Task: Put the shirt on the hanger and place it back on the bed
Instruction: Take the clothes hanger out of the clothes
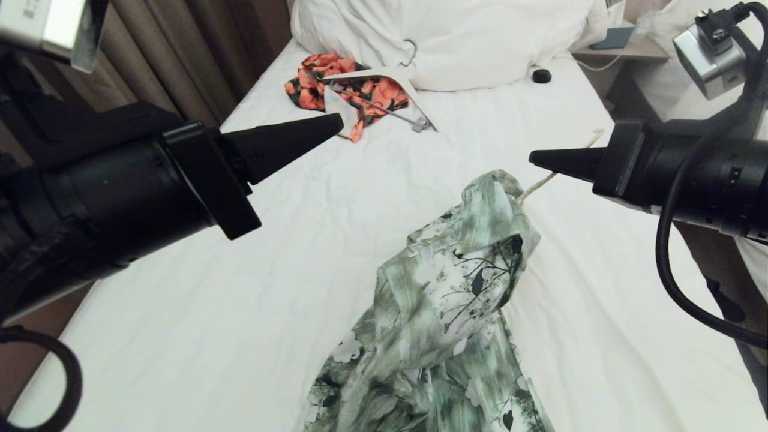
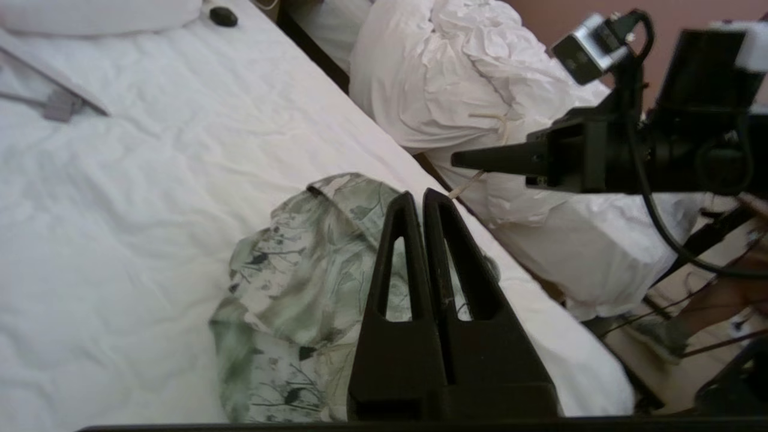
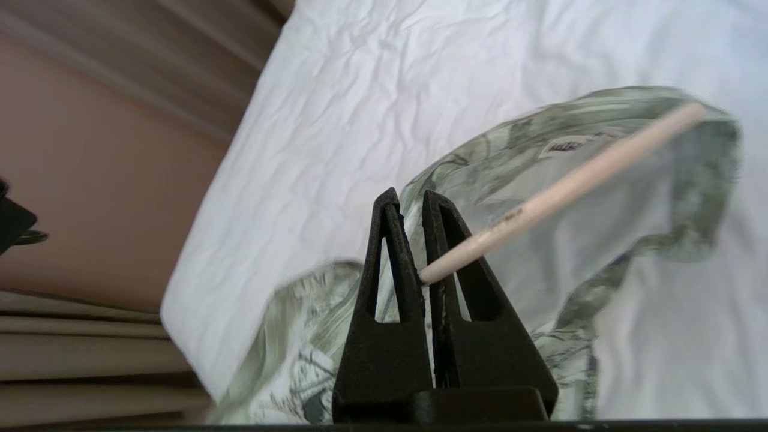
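We are holding the shirt (image 3: 558, 192) in our right gripper (image 3: 414, 201), its jaws pinched shut on the thin cream cord, so the shirt (image 1: 444, 312) is hanging from it above the bed (image 1: 180, 312) toward the right side, with its lower part trailing near us. Our left gripper (image 1: 333, 123) is hovering to the left, closed on nothing. We are judging the fabric light, limp and apt to slide off the slim hanger, so we are favouring a hold at the collar or shoulder seam.

You've got matte-black arms w/ tapered left claw (image 1: 327, 123) & right claw (image 1: 540, 159) — silver wrist cam (image 1: 711, 57), looping black cable (image 1: 666, 258).
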Robot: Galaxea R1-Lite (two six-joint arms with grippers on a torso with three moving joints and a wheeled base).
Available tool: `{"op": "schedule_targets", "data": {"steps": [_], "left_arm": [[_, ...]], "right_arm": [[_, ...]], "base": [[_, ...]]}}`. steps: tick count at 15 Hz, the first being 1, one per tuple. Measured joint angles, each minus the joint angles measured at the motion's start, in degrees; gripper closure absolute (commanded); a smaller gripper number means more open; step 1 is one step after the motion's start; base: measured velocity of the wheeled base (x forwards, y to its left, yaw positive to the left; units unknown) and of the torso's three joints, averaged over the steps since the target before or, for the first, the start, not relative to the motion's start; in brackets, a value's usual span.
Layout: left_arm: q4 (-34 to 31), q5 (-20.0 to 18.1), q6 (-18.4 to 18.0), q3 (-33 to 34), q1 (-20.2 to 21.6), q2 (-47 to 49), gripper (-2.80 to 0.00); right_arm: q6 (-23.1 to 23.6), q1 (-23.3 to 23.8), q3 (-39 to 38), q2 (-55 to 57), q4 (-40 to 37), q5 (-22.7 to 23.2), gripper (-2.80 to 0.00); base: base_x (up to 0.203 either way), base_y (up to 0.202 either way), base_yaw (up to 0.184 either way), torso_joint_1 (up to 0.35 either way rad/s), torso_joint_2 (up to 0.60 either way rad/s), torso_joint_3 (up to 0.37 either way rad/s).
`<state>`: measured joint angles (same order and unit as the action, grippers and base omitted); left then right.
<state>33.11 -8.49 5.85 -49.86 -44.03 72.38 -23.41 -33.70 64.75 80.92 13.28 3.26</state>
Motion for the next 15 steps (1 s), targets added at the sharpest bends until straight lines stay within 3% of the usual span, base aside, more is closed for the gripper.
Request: {"op": "schedule_targets", "data": {"steps": [5, 11, 15], "left_arm": [[0.0, 0.0, 0.0, 0.0, 0.4, 0.8, 0.00], [-1.1, 0.3, -0.1, -0.4, 0.3, -0.4, 0.00], [-13.5, 0.5, -0.3, -3.9, 0.5, -2.4, 0.00]], "right_arm": [[2.3, 0.5, 0.3, -1.5, 0.4, -0.2, 0.00], [2.5, 0.8, 0.7, -2.2, 1.0, -0.2, 0.00], [3.4, 1.0, 0.3, -2.6, 1.0, -0.2, 0.00]], "base": [[0.000, 0.000, 0.000, 0.011, -0.05, -0.043], [0.000, 0.000, 0.000, 0.112, -0.44, -0.327], [0.000, 0.000, 0.000, 0.170, -0.52, -0.357]]}}
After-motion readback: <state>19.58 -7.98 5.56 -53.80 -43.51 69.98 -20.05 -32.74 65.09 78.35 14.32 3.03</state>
